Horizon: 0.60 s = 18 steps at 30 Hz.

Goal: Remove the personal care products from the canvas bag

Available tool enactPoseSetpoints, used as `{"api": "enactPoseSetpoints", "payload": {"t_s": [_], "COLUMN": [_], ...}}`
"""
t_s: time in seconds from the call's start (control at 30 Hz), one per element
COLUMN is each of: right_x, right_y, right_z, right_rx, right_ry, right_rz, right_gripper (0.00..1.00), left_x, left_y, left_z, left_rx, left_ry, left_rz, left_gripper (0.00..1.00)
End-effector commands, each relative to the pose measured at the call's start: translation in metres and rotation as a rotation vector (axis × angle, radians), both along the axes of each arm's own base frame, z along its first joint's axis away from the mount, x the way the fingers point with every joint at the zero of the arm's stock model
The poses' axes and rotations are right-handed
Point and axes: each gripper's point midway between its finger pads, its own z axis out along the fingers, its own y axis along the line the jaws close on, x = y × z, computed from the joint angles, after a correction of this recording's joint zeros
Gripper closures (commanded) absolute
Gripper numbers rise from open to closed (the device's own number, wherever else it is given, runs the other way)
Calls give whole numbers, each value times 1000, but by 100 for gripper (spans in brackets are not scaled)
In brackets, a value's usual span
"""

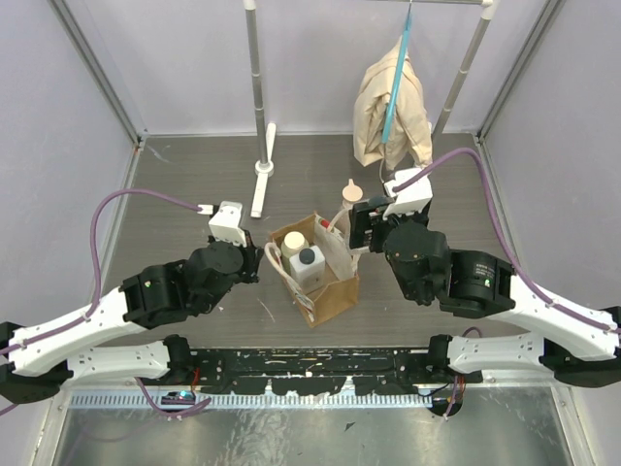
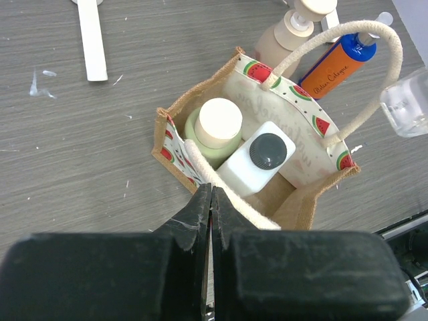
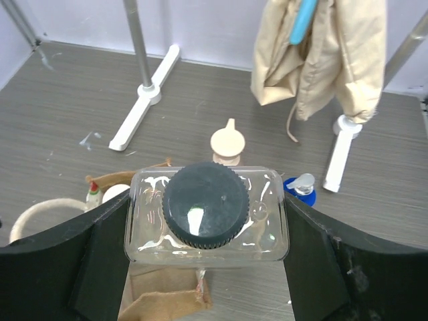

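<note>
Black fingers of the right gripper [image 3: 207, 244] fill the bottom of the right wrist view. They are clamped on either side of a clear bottle [image 3: 206, 200] whose black ribbed cap faces the lens. The top view shows only a dark block there, and the left wrist view catches just a glassy corner.

Left gripper [image 2: 211, 200] is pressed together with no gap at the near rim of the canvas bag [image 1: 325, 286], with a handle rope running under its tips. Whether it pinches anything cannot be told.

At far right hangs a beige cloth [image 1: 393, 107]. Between the grippers the bag stands upright, mouth up, turned corner-on to the near edge. Inside it stand the white bottle [image 2: 257, 160] with a dark grey cap and the cream-capped jar [image 2: 217, 124]. Just beyond its far wall stand the beige pump bottle [image 2: 284, 40] and the blue-and-orange bottle [image 2: 338, 63]. In the top view the right gripper hides the blue-and-orange bottle.
</note>
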Motion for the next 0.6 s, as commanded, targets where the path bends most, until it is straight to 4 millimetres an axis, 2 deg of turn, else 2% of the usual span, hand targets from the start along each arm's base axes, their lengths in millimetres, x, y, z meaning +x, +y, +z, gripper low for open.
{"api": "enactPoseSetpoints", "payload": {"t_s": [0.0,0.17,0.3,0.4,0.57], "right_x": [5,7,12,27,59], "right_y": [-27,-45,-51,-51,-65], "right_z": [40,20,0,-23,-72], "right_rx": [143,106,100,80,49], "right_ry": [-88,-89,-56,13,119], "right_rz": [-138,-220,-234,-232,-272], "right_gripper": [54,52,51,51,51], "left_x": [5,5,4,4,2], "left_y": [-5,-9,-12,-16,-19], "left_z": [1,-1,-5,-7,-8], "left_rx": [-16,-15,-10,-14,-13], "left_ry": [-16,-9,0,7,18], "left_rz": [20,9,0,-9,-21], "left_gripper": [91,91,90,90,91]}}
